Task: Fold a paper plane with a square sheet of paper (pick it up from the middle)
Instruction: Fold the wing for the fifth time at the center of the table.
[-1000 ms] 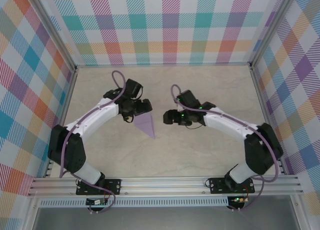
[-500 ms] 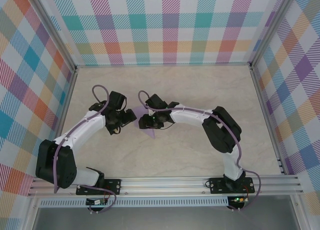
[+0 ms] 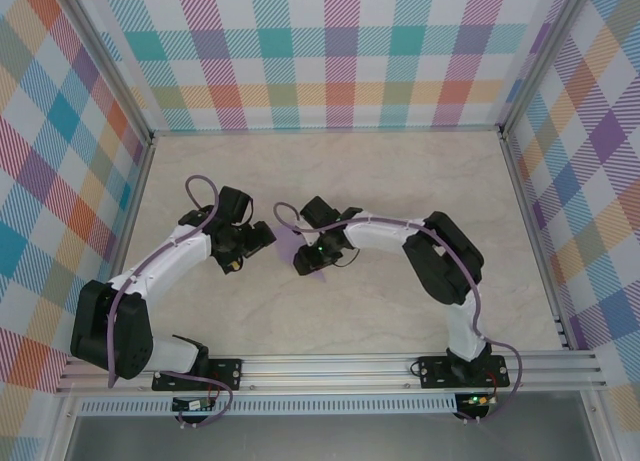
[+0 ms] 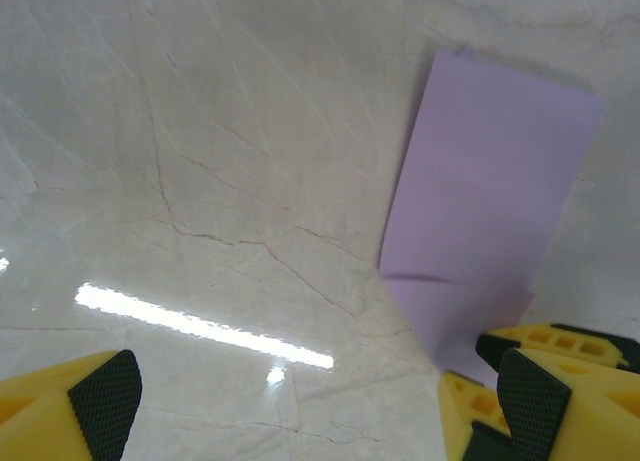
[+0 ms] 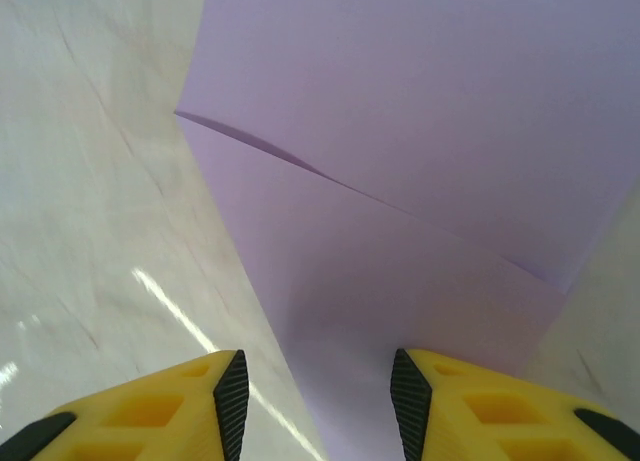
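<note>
The square sheet of paper (image 3: pixel 289 245) lies on the table as a folded lavender shape with a crease across it (image 5: pixel 400 131), narrowing toward the near side. My right gripper (image 3: pixel 305 258) hangs low over its narrow part. Its jaws stand part-way open (image 5: pixel 318 401), one pad over the paper and one over the bare table beside it. My left gripper (image 3: pixel 257 238) is just left of the sheet, wide open (image 4: pixel 315 406) above bare table. The paper (image 4: pixel 490 201) lies past its right finger (image 4: pixel 530 406).
The marble-look tabletop (image 3: pixel 400 301) is walled by checked panels at the left, back and right. A metal rail (image 3: pixel 330 366) with the arm bases runs along the near edge. Both grippers sit close together around the paper.
The right arm has swung left from the table's middle onto the paper and its jaws have narrowed. The left gripper has drawn slightly back to the left, still wide open.
</note>
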